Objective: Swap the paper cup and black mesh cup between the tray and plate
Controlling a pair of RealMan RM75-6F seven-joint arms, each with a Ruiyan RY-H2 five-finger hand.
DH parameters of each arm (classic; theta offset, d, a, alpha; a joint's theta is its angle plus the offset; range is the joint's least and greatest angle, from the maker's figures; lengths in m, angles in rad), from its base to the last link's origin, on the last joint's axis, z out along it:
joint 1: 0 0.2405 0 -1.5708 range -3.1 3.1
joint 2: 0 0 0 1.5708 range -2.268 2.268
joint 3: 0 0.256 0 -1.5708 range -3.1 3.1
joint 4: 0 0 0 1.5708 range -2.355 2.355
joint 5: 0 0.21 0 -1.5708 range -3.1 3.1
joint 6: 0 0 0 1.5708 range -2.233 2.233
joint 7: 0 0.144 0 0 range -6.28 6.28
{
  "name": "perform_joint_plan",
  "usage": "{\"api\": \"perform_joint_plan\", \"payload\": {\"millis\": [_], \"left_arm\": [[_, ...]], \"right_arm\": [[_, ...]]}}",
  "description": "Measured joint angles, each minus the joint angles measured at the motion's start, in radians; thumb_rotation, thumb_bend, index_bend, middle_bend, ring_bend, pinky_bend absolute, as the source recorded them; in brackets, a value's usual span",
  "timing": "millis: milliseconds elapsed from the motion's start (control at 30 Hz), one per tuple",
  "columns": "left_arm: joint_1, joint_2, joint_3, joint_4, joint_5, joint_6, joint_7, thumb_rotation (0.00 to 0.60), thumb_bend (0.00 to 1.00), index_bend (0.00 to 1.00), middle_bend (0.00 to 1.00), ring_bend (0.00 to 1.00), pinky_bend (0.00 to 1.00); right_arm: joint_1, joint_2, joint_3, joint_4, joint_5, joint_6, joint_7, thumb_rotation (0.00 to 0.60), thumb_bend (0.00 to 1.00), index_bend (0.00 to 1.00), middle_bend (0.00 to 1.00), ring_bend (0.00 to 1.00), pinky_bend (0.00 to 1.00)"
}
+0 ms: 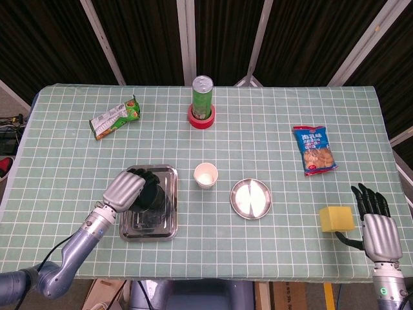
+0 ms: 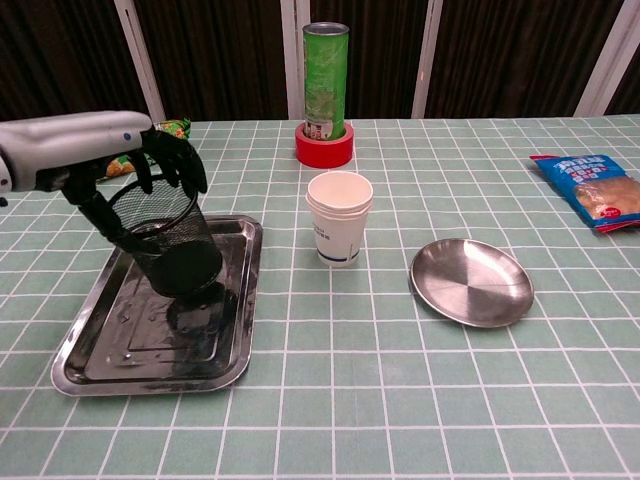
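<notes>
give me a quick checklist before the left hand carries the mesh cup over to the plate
1. Grip: left hand holds the black wire-mesh cup at its rim, fingers wrapped over the edge: ok.
2. Lift: cup is tilted and its base is clear of the rectangular steel tray: ok.
3. Destination: round steel plate is bare: ok.
4. Path: white paper cup stands on the table between tray and plate, in the way: not ok.
5. Right hand is near the yellow sponge block, far from the route: ok.
</notes>
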Motion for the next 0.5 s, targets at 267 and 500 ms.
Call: {"api": "perform_joint_plan", "payload": {"millis": [267,500], "left_arm": [[-0.052,0.021,-0.03,-0.122,0.016,-0.043,0.008,0.6,0.43,0.42,0.35,0.29,0.35],[-0.158,-0.081,-0.049,-0.107,-0.102,-0.123,0.123,0.6,0.43,0.42,0.34,0.29,0.35]], "right_arm": [[-0.009,0.006,0.014,0.003,0.003,-0.008,0.021,0.6,0.0,0.0,0.0,0.04,0.0],[-0.018,0.012,0.03,0.007,0.009,-0.006,0.038,0.6,0.0,0.0,0.0,0.04,0.0]]}}
